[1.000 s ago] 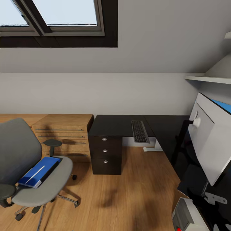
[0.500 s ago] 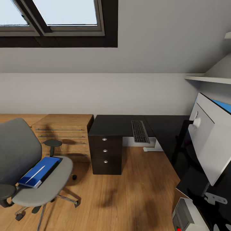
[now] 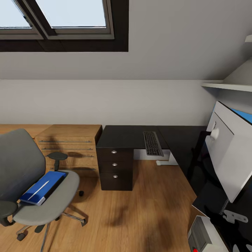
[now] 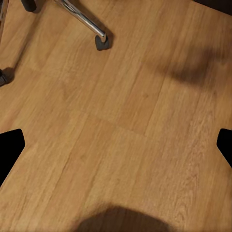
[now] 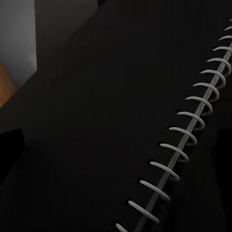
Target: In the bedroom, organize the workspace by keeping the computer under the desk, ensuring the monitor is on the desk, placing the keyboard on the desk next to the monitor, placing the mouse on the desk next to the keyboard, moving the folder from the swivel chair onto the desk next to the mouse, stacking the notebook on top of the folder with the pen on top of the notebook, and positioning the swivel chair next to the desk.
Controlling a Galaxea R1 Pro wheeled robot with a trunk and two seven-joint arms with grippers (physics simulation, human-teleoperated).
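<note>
chair [image 3: 33, 189]: lower left of the head view, grey seat and back, black armrests, chrome legs on the wood floor [image 3: 140, 213].
folder [image 3: 43, 187]: bright blue, flat on the chair seat, with a thin white pen [image 3: 38, 190] lying along its top.
cabinet [image 3: 70, 145]: light wood, left of centre against the wall, just left of the desk drawers.
desk [image 3: 126, 136]: glossy black L-shaped top, centre to right; black drawers [image 3: 115, 169] with round silver knobs under its left end.
keyboard [image 3: 152, 143]: black, on the desk top right of centre, its near end at the desk edge.
monitor [image 3: 227, 150]: right edge of the head view, pale grey back toward the camera, on the desk's right wing.
computer [image 3: 201, 238]: lower right corner, light grey case with a red light, on the floor beside the desk edge.
notebook [image 5: 125, 125]: black cover with a white spiral binding [image 5: 179, 150], close under the right wrist camera.
left claw [image 4: 116, 145]: above bare floor near a chair castor [image 4: 101, 43]; dark fingertips sit at opposite frame edges, spread wide, nothing held.
right claw: over the notebook; its spread cannot be told.
</note>
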